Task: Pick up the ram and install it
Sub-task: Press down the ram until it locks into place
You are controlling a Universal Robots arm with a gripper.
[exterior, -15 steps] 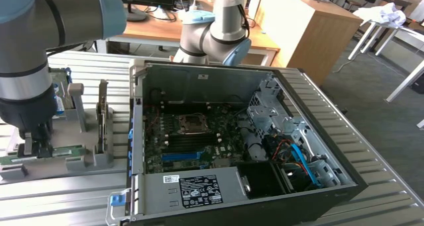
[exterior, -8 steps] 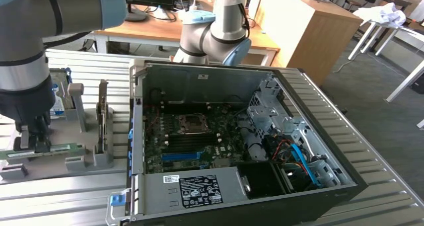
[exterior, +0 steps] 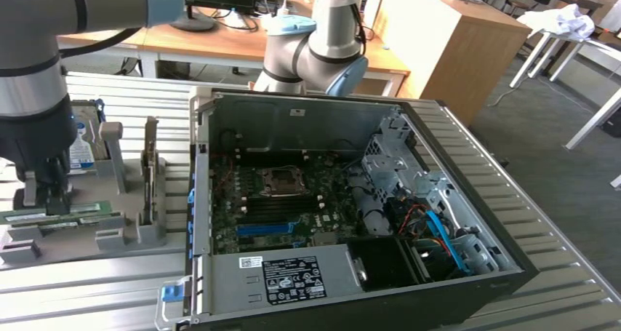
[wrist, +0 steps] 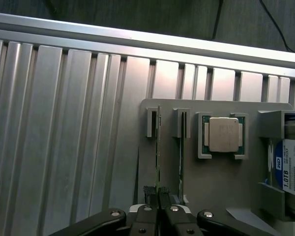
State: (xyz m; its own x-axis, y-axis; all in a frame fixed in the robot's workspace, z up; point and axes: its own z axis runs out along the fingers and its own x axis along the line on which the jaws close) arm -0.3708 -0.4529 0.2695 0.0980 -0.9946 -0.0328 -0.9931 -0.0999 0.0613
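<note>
The ram is a thin green board held on edge just above a grey holder at the exterior view's left, beside the open computer case. My gripper comes straight down onto the ram near its middle. In the wrist view I look down on the ram's narrow top edge, which runs from near a holder notch to my gripper. The black fingertips press against both sides of the board. The gripper is shut on the ram, which is now lifted out of its slot.
A second thin board stands in the slot beside the ram. The holder also carries a processor chip, a hard drive and a taller grey upright card. The motherboard lies inside the case on the ribbed metal table.
</note>
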